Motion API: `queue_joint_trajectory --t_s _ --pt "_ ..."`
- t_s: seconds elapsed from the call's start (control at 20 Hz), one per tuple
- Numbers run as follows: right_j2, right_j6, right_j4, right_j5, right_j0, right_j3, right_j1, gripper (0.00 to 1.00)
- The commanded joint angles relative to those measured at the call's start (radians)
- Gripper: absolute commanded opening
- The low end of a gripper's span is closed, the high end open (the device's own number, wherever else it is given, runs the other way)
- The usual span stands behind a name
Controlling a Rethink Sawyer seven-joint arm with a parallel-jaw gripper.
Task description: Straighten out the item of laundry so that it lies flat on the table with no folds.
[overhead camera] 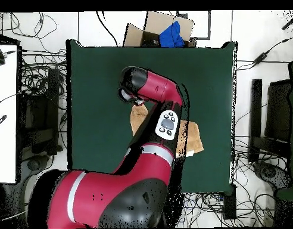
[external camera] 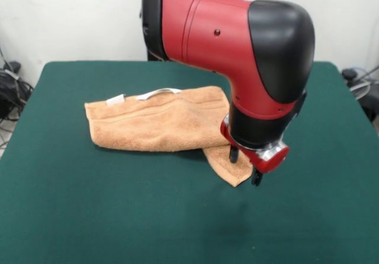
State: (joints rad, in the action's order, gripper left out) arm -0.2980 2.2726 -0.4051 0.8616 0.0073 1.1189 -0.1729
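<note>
The soft, limp terry hand towel point(external camera: 160, 123) lies folded mid-table point(external camera: 89, 216); its loose near corner suits a pinch, where the gripper point(external camera: 245, 166) straddles it, jaws seemingly parted, holding nothing I can confirm.

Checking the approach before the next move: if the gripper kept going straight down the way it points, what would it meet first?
Probably the protruding corner flap of the orange-tan terry-cloth towel: the gripper points down right at that corner's edge. Depth is unclear, so it might just miss and land on the dark green table.

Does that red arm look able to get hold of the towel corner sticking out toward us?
Probably yes. The end effector hangs right at the towel's protruding corner, with nothing between them on the green table. Whether it already touches the cloth is unclear.
</note>
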Motion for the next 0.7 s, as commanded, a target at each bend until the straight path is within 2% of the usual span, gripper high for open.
queue_joint_trajectory --t_s 0.05,0.7 --pt "0.051 0.083 0.071 -0.106 -0.019 0.117 0.068 1.0" --pt "0.073 0.058 0.067 -0.166 -0.033 0.137 0.086 1.0"
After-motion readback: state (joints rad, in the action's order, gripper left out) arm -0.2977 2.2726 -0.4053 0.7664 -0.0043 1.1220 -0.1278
